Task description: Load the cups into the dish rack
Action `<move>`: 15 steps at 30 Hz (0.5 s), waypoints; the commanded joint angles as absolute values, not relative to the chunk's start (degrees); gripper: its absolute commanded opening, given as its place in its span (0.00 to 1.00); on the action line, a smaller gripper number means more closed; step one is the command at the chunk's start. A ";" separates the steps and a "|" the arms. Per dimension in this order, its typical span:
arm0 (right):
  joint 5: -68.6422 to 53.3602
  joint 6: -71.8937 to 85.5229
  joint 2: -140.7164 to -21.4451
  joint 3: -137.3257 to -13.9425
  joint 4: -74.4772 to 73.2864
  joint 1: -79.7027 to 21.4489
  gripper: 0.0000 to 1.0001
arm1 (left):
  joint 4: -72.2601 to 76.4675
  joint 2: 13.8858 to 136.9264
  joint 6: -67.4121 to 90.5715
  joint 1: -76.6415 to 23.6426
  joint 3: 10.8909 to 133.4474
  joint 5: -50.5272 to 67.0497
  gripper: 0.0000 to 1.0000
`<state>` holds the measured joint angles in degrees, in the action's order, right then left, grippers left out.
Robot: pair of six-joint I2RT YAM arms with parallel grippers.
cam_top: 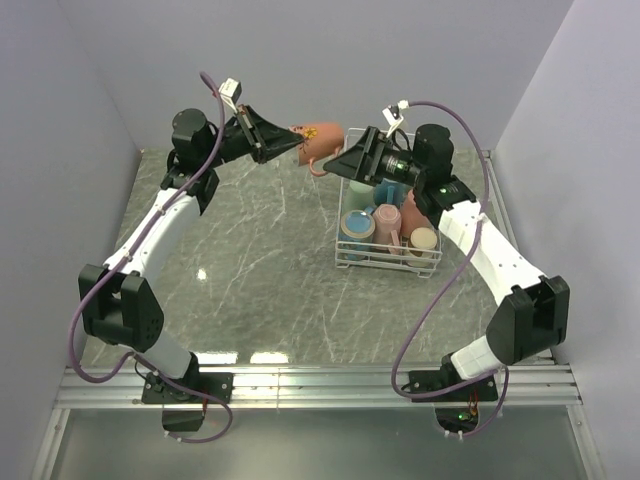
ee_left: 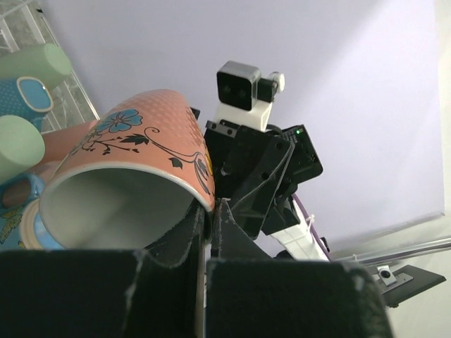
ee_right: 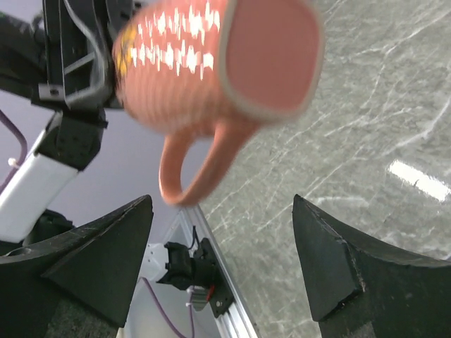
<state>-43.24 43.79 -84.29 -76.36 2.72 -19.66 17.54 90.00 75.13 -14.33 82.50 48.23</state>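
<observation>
Mug [cam_top: 322,140] aloft, rim pinched in the left gripper [cam_top: 290,148], right gripper [cam_top: 338,160] gaping just beside it (rack [cam_top: 345,262] below holds several cups [cam_top: 357,226]; this looks last).

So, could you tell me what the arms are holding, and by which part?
The left gripper pinches the salmon floral mug by its rim; the right gripper is open, holding nothing.
</observation>
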 commanded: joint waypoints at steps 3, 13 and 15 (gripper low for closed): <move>-45.17 46.31 -85.86 -81.82 7.47 -19.42 0.83 | 25.57 86.48 76.38 -15.11 81.57 49.66 0.00; -46.23 48.69 -85.87 -80.60 9.67 -21.09 0.57 | 26.28 88.15 76.55 -16.79 81.39 49.92 0.00; -46.76 49.74 -85.96 -80.51 10.54 -21.44 0.54 | 25.84 88.68 76.20 -17.31 81.74 50.10 0.01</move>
<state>-43.66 47.53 -86.52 -79.46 4.69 -19.86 20.80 89.89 76.20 -15.46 79.92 48.75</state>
